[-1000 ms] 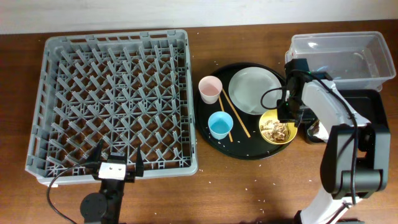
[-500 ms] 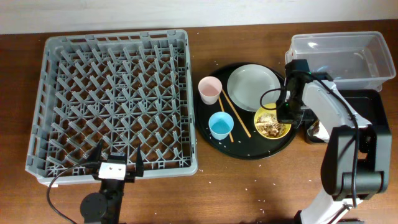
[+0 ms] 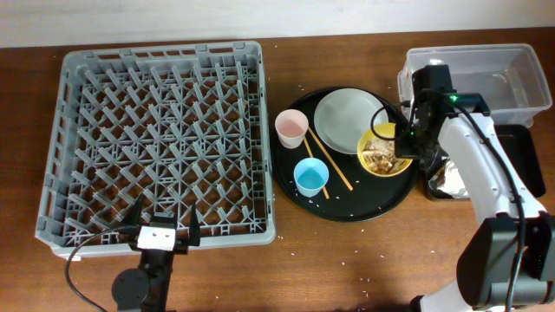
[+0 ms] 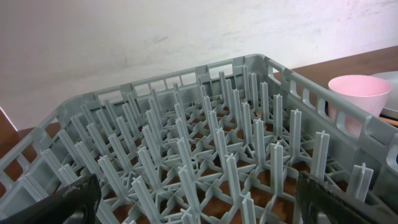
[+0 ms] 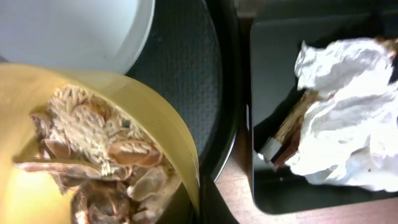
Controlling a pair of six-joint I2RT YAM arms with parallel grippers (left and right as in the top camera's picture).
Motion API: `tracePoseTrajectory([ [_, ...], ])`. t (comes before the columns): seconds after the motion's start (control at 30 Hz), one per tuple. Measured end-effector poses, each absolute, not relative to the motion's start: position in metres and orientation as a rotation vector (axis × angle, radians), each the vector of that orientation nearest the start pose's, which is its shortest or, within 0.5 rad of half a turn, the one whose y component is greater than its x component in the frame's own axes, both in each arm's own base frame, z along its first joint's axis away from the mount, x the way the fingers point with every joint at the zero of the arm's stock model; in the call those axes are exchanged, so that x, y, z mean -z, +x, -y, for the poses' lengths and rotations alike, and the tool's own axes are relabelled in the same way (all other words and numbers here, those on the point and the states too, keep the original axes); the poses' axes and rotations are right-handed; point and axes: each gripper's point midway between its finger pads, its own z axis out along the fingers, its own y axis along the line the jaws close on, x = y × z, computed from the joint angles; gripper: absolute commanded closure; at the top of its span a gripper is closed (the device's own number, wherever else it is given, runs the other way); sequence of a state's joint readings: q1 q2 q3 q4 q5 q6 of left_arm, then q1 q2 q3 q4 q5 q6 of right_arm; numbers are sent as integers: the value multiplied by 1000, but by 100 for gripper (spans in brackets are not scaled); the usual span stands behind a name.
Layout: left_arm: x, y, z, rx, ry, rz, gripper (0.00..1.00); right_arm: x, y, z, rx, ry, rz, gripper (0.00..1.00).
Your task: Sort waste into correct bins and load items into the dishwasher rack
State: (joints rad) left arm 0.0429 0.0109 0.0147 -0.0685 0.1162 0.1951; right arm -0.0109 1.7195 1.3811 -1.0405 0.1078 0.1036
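The yellow bowl (image 3: 381, 156) of food scraps (image 5: 93, 162) is pinched by the right gripper (image 3: 401, 149); the napkin (image 5: 348, 124) is seen just beside it.

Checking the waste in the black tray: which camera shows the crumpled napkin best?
Right wrist. The napkin fills its right side, lying in the black tray with a brown wrapper piece beside it. Overhead shows only a white sliver past the right arm. Left wrist shows none of it.
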Motion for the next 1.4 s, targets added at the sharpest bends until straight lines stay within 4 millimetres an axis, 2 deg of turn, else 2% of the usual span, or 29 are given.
tracePoseTrajectory([
  [0.13, -161, 246, 9, -87, 213, -1622, 1, -74, 337, 22, 152, 186, -2992, 96],
  [0.17, -161, 246, 9, -87, 213, -1622, 1, -65, 331, 22, 154, 185, -3009, 92],
  [0.2, -161, 246, 9, -87, 213, -1622, 1, -61, 331, 22, 153, 187, -3005, 76],
  [0.23, -161, 246, 9, -87, 213, -1623, 1, -59, 330, 22, 153, 186, -3005, 55],
  [0.27, -161, 246, 9, -87, 213, -1622, 1, -57, 330, 22, 154, 186, -3005, 44],
  [0.33, -161, 246, 9, -87, 213, -1622, 1, -57, 331, 22, 153, 185, -2999, 39],
  [0.43, -161, 246, 9, -87, 213, -1622, 1, -66, 325, 22, 154, 210, -3029, 38],
  [0.47, -161, 246, 9, -87, 213, -1622, 1, -76, 326, 22, 155, 216, -3033, 37],
  [0.5, -161, 246, 9, -87, 213, -1622, 1, -107, 333, 22, 149, 220, -2988, 36],
  [0.53, -162, 246, 9, -87, 213, -1621, 1, -130, 331, 22, 148, 223, -2977, 35],
  [0.6, -161, 246, 9, -87, 213, -1622, 1, -220, 326, 22, 120, 225, -2781, 2],
  [0.63, -161, 246, 9, -87, 213, -1622, 1, -257, 315, 22, 112, 228, -2701, 1],
  [0.67, -162, 246, 9, -88, 213, -1621, 1, -329, 277, 24, 105, 230, -2508, 2],
  [0.7, -162, 246, 9, -87, 213, -1620, 1, -349, 258, 25, 110, 232, -2460, 1],
  [0.77, -161, 246, 9, -87, 213, -1622, 1, -407, 199, 27, 94, 237, -2223, 2],
  [0.83, -161, 246, 9, -87, 213, -1622, 1, -435, 141, 27, 76, 238, -2039, 2],
  [0.9, -162, 246, 9, -88, 213, -1621, 1, -441, 99, 29, 79, 245, -1949, 2],
  [0.93, -161, 246, 9, -87, 213, -1622, 1, -438, 73, 30, 82, 250, -1910, 2],
  [0.97, -161, 246, 9, -87, 213, -1622, 1, -435, 56, 30, 83, 252, -1886, 2],
  [1.03, -161, 246, 9, -87, 213, -1623, 1, -406, 30, 32, 95, 260, -1898, 1],
  [1.07, -161, 246, 9, -87, 213, -1622, 1, -401, 29, 33, 100, 265, -1881, 2],
  [1.13, -161, 246, 9, -87, 213, -1622, 1, -369, 55, 35, 113, 274, -1892, 2],
  [1.17, -162, 246, 9, -87, 213, -1621, 1, -380, 87, 36, 98, 276, -1761, 2],
  [1.2, -162, 246, 9, -88, 213, -1622, 1, -376, 114, 36, 88, 276, -1698, 2],
  [1.23, -161, 246, 9, -88, 213, -1622, 1, -355, 151, 36, 79, 270, -1681, 2],
  [1.3, -162, 246, 9, -88, 213, -1621, 1, -334, 202, 33, 50, 254, -1575, 2],
  [1.33, -161, 246, 9, -87, 214, -1622, 1, -302, 221, 30, 36, 240, -1597, 2],
  [1.37, -161, 246, 9, -88, 214, -1621, 1, -295, 231, 28, 21, 228, -1545, 2],
  [1.4, -161, 246, 9, -88, 213, -1622, 1, -267, 239, 24, 1, 208, -1547, 2],
])
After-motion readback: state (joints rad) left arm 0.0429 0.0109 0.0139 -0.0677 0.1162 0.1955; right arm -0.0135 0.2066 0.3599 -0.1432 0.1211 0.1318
